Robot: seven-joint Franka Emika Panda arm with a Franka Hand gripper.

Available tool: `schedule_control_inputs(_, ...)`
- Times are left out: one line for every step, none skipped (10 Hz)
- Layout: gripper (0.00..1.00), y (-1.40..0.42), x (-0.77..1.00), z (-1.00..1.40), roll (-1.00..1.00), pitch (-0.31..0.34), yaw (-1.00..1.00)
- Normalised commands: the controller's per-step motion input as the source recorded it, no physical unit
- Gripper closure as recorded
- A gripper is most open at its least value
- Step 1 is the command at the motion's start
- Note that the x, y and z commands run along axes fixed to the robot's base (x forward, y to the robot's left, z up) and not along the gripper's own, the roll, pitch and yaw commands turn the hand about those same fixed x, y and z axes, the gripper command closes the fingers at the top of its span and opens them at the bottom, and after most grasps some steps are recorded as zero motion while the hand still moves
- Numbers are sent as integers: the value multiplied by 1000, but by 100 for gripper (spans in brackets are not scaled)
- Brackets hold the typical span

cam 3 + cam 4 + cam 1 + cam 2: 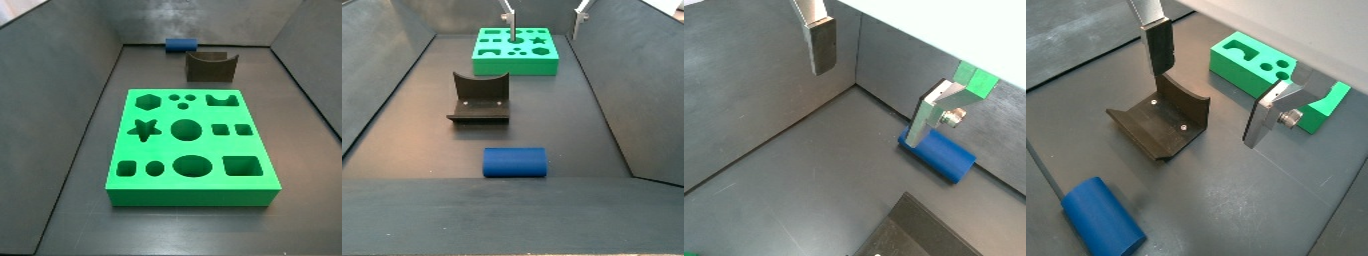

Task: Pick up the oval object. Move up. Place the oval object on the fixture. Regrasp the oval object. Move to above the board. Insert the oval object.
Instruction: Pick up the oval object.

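Gripper (1213, 95) hangs wide open, holding nothing, high over the floor. Its peg (515, 162) lies flat beside the fixture (478, 98), easy to grab.

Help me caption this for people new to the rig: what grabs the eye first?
The large bright green slab with shaped holes, the board, dominates the floor. Beyond it stands the dark notched fixture, empty, and past that the small blue oval peg lies on its side, untouched. The gripper hangs open above the board, holding nothing.
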Motion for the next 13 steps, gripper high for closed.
schedule_control_inputs(0,231,177,-34,-29,73,-134)
schedule_control_inputs(0,557,557,-397,0,266,-163)
schedule_control_inputs(0,437,680,-549,13,251,-303)
schedule_control_inputs(0,400,723,-503,0,204,-331)
schedule_control_inputs(0,369,760,-426,0,156,-351)
schedule_control_inputs(0,326,794,-386,-46,120,-354)
schedule_control_inputs(0,303,706,-460,-59,90,-449)
schedule_control_inputs(0,237,640,-391,-111,21,-560)
schedule_control_inputs(0,131,486,-346,-157,0,-714)
schedule_control_inputs(0,54,343,-297,-171,-10,-794)
schedule_control_inputs(0,146,0,0,0,0,-43)
schedule_control_inputs(0,0,3,-369,41,-33,0)
schedule_control_inputs(0,0,211,-300,-176,0,-840)
